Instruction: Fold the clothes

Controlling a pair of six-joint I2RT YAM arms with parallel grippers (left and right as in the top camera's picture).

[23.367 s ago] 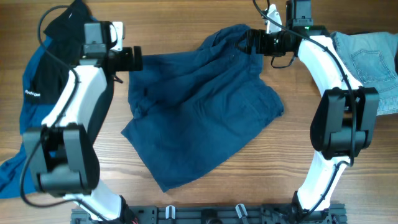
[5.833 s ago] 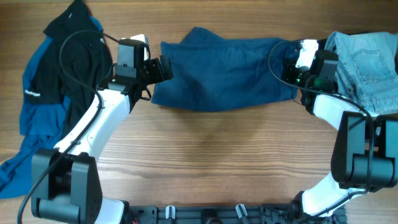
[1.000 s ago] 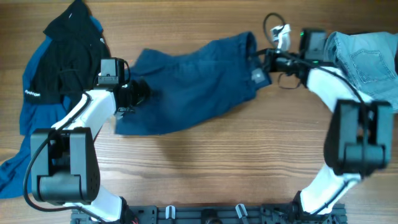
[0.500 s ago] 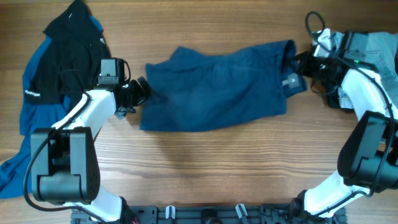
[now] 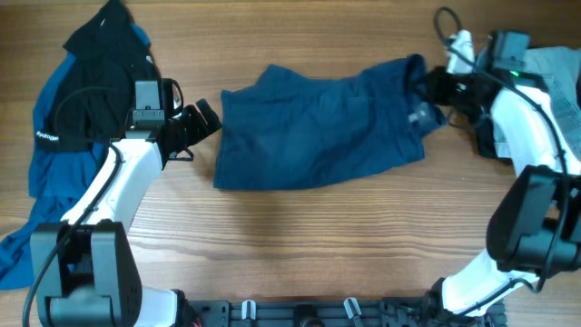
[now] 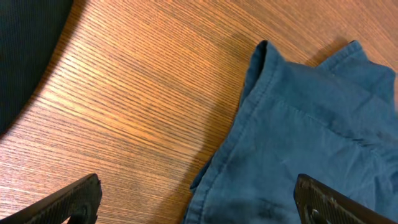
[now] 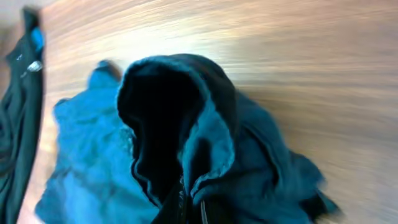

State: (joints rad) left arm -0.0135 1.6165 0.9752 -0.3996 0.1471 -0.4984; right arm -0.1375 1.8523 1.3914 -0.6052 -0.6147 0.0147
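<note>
Overhead, the dark navy-blue woven shorts (image 5: 318,132) are shown folded in a band across the upper middle, their left edge now let go by the left gripper (image 5: 211,121), drawn back with jaws wide, while the right end is pinched by the right gripper (image 5: 420,88), so a fresh left grasp is judged due.

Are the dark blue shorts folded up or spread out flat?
Folded, roughly. The shorts lie as a doubled band with layered edges at the left, and the right tool pinches the bunched right end.
</note>
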